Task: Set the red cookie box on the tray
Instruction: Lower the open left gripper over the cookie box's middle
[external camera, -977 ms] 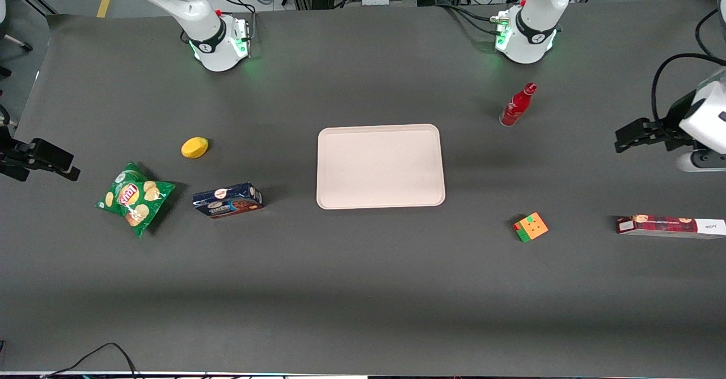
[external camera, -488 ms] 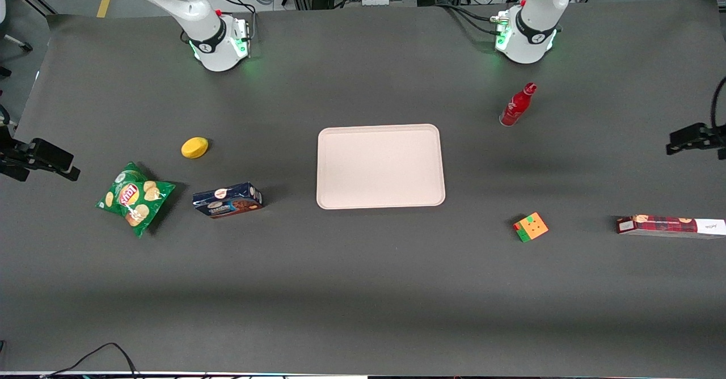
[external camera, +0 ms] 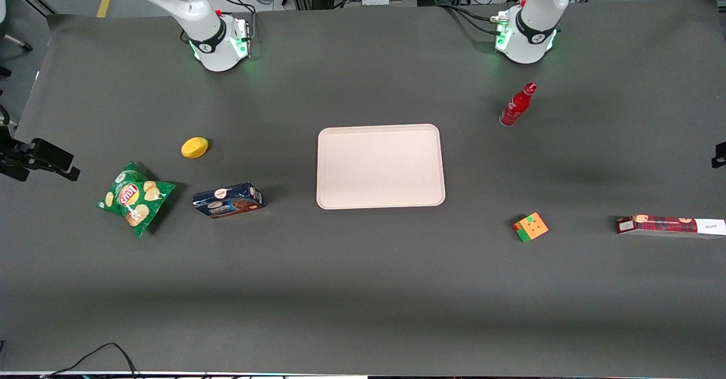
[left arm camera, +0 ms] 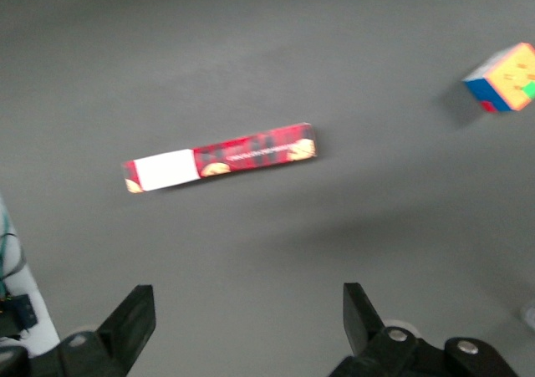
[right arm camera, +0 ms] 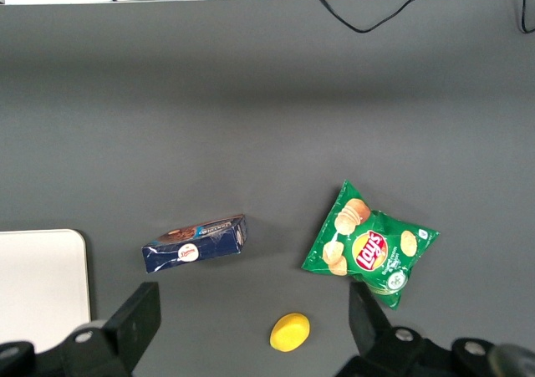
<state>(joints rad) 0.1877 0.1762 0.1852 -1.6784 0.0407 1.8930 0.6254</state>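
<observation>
gripper [left arm camera: 242,327] spread wide, empty, hovering above table; red cookie box [left arm camera: 219,157] lies flat near working arm's end, long axis roughly along finger gap; needs rotating; tray [external camera: 380,166] mid-table, well apart.

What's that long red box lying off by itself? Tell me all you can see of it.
The red cookie box is a long, slim plaid carton, seemingly cardboard, with cookie pictures and one white end. It lies flat on the dark table at the working arm's end, nothing touching it, well apart from the tray. The gripper hovers above it, fingers open.
</observation>
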